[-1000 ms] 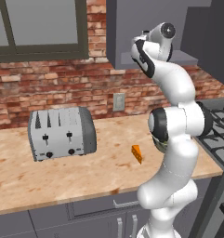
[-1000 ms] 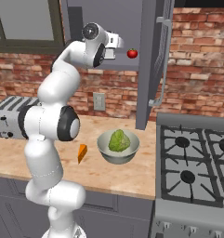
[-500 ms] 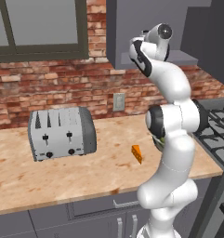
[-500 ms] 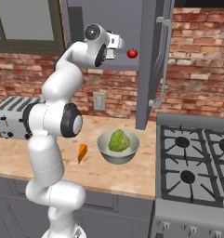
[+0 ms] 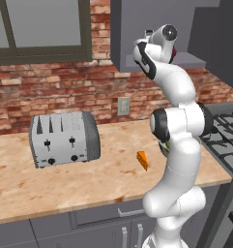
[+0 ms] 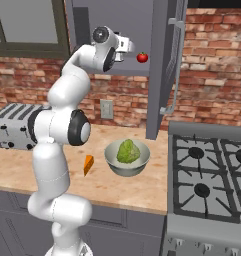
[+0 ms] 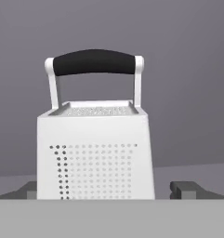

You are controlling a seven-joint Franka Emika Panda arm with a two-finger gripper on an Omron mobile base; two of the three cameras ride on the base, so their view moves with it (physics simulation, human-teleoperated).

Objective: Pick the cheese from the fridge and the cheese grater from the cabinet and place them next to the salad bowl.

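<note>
**Open gripper facing the grater in the cabinet niche**

Left base view: the arm is reaching up to the cabinet (image 5: 156, 29) shelf at 12 o'clock. The cheese (image 5: 142, 160) is lying on the counter (image 5: 65, 184), at 3 o'clock from the toaster (image 5: 65, 138).

Right base view: the gripper (image 6: 128, 46) is pointing into the niche, a tomato (image 6: 142, 57) just beside it at 3 o'clock. The salad bowl (image 6: 127, 157) is sitting on the counter, the cheese near it at 9 o'clock.

Hand view: the grater (image 7: 95, 151) is standing upright — dark handle at 12 o'clock. The fingers (image 7: 188, 189) are standing wide apart, flanking its base at 4 and 8 o'clock; contact cannot be told.
</note>
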